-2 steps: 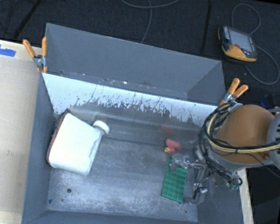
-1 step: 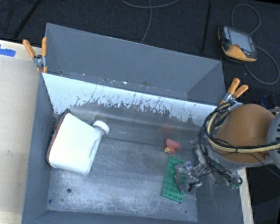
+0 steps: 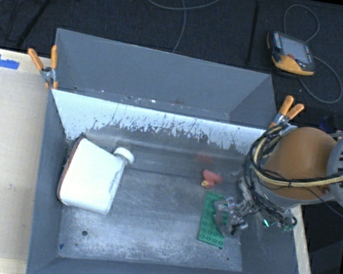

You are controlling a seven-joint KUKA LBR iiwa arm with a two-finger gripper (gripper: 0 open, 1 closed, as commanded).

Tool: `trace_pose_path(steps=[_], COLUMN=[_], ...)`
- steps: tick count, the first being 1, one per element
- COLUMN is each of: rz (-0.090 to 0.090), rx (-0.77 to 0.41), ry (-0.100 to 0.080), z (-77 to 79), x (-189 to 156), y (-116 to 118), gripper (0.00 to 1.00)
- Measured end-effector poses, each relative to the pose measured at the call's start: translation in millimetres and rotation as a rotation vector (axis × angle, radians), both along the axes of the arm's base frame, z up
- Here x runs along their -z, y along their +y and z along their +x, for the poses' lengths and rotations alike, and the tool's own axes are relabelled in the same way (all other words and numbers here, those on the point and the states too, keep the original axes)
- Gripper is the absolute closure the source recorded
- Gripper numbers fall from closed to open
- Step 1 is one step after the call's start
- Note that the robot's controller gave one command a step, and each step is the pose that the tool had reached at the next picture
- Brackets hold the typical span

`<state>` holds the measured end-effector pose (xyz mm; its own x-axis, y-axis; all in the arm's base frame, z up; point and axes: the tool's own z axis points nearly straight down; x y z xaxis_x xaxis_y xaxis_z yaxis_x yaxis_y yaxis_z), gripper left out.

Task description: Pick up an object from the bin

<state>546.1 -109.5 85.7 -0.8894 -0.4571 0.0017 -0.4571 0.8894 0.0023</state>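
Observation:
My gripper (image 3: 231,218) is low in the right part of the bin, right over the right edge of a flat green studded building plate (image 3: 211,223) that lies on the floor. Just beyond the plate, toward the back, lies a small red and orange thing (image 3: 210,178). I cannot make out how the gripper stands against the plate or whether anything is caught in it.
A large white plastic bottle (image 3: 92,175) with a white cap lies on its side at the left of the bin. The arm's orange cover and cables hang over the bin's right wall.

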Motion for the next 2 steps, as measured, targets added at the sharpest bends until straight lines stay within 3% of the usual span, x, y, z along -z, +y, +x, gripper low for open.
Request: trace_pose_path(steps=[1,2], rz=[0.0,-0.001], rx=[-0.03,-0.027], ry=[-0.001,-0.001], z=[57.1,56.4], x=[16.3,14.3], y=[7.6,6.6], gripper=[0.0,1.0])
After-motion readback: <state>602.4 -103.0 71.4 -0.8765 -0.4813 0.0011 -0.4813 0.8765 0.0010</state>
